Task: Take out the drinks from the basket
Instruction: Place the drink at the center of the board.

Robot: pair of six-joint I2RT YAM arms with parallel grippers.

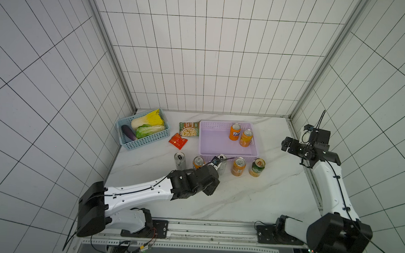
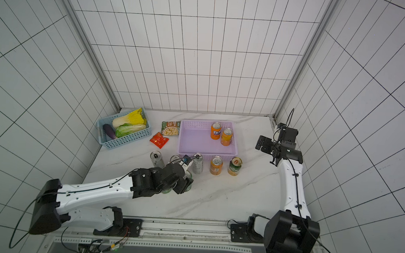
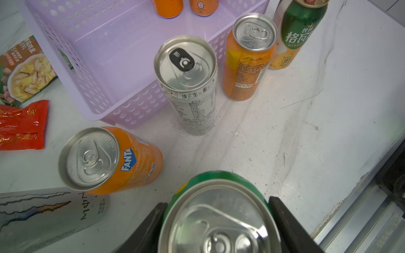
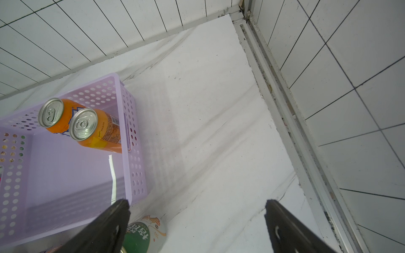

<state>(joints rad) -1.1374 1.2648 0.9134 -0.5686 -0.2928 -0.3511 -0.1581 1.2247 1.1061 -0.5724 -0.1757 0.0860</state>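
The lilac basket (image 1: 213, 143) holds two upright orange drinks (image 1: 234, 131) (image 1: 246, 137) at its far right. Five more drinks stand in a row on the table before it: silver-white (image 1: 180, 160), orange (image 1: 198, 162), silver-white (image 3: 188, 87), orange (image 1: 238, 166), and dark green and orange (image 1: 257, 167). Nearer than that row, my left gripper (image 3: 217, 202) is shut on a green can (image 3: 219, 221), one finger against each side. My right gripper (image 4: 197, 202) hangs open and empty over bare table right of the basket (image 4: 65, 186).
A light blue basket (image 1: 146, 140) of vegetables stands at the back left. A green snack packet (image 1: 189, 128) and a red packet (image 1: 178, 141) lie between the two baskets. A metal rail (image 4: 285, 109) runs along the table's right edge.
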